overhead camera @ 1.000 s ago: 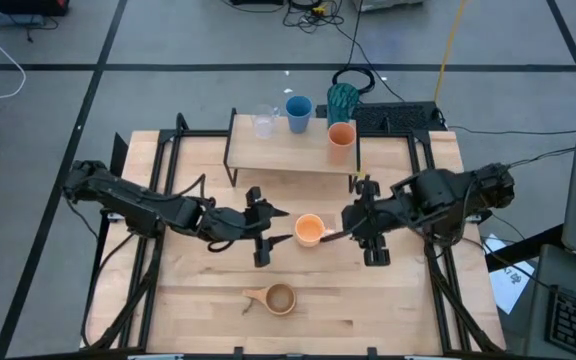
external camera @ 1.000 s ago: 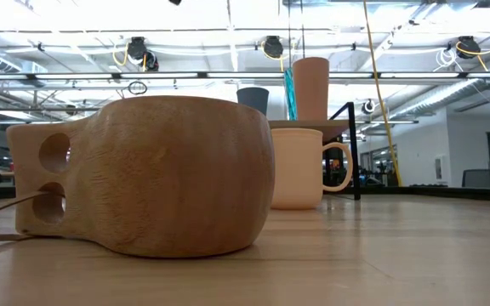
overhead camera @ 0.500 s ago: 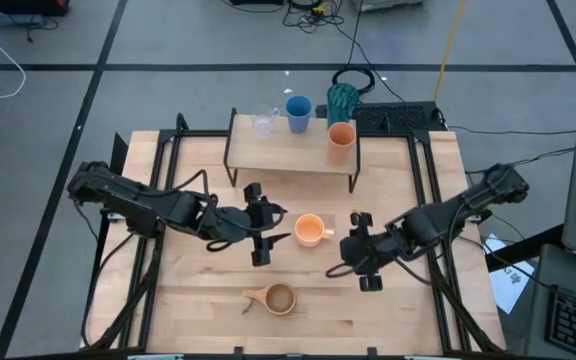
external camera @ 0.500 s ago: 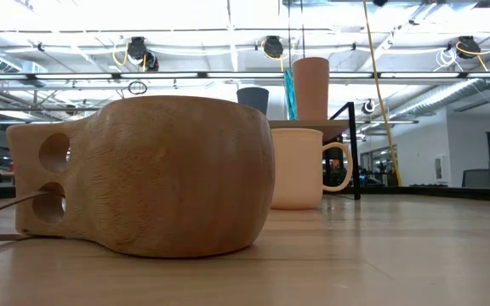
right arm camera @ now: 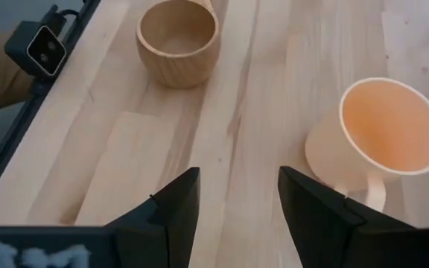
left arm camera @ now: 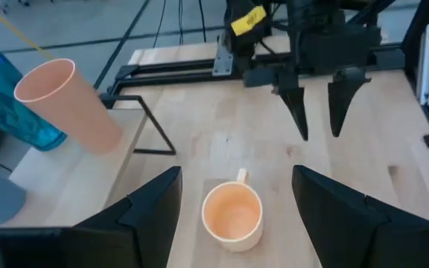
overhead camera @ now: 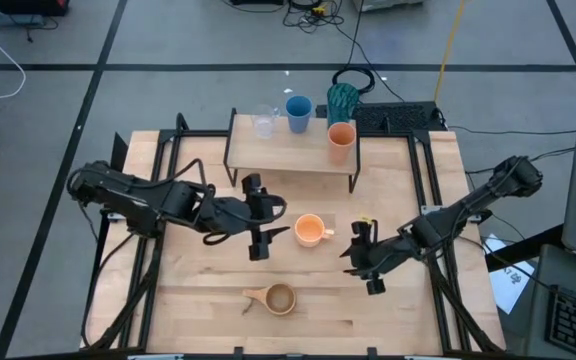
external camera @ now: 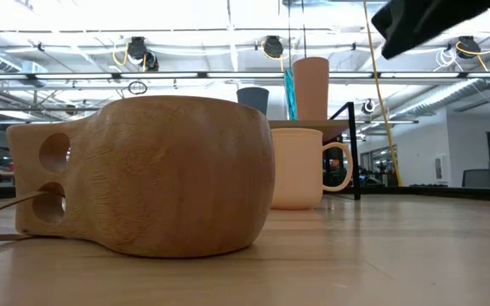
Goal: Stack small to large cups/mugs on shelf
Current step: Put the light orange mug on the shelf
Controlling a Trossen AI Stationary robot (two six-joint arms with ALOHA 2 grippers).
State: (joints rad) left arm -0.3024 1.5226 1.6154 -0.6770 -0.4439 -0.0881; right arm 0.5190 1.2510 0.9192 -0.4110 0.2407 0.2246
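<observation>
On the table stands the orange handled mug, upright, its handle toward the table's right. My left gripper hangs open just left of it and above it; in the left wrist view the mug shows between the fingers' spread but below them, untouched. My right gripper is open, right of the mug and nearer the front edge. The tan wooden cup sits near the front edge. The shelf carries the clear glass, blue cup, teal tumbler and orange-brown tumbler.
The shelf's black legs stand just beyond the mug. Black rails run along both sides of the table. Bare wood lies between the mug and the wooden cup. A dark part of my right arm shows at the low view's top.
My right gripper has come down and drawn back from the mug toward the table's near edge, staying open. My left gripper has risen a little over the mug. The mug and the wooden cup have kept still.
</observation>
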